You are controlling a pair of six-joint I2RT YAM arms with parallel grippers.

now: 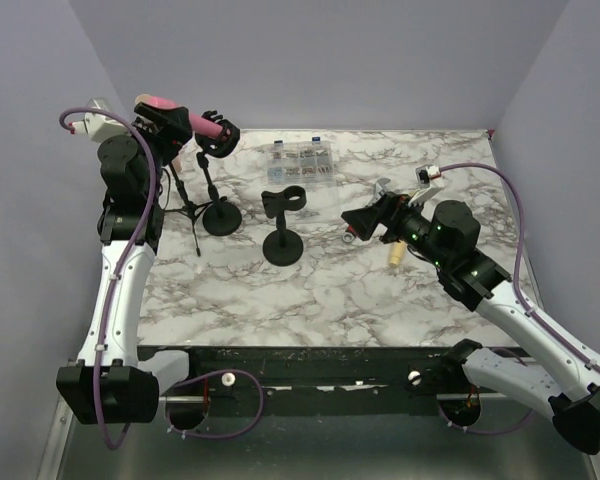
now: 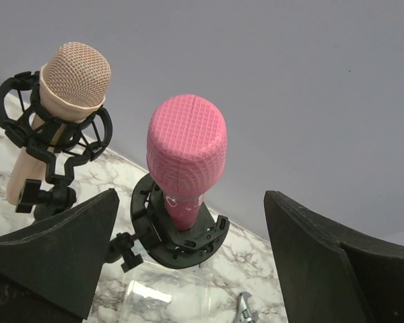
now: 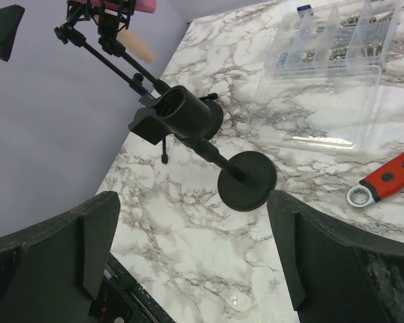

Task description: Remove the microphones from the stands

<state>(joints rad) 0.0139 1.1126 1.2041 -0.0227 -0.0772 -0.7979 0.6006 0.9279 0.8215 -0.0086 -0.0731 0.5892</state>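
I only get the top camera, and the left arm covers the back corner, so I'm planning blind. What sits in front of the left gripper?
Observer: Two microphones. The left wrist view shows a pink microphone and, to its left, a beige microphone, each seated in a black shock mount.
Operator: Is the left gripper closed on either one?
Observer: No. The left gripper is open. The pink head shows between its fingers with a clear gap on each side, and the beige one lies outside them.
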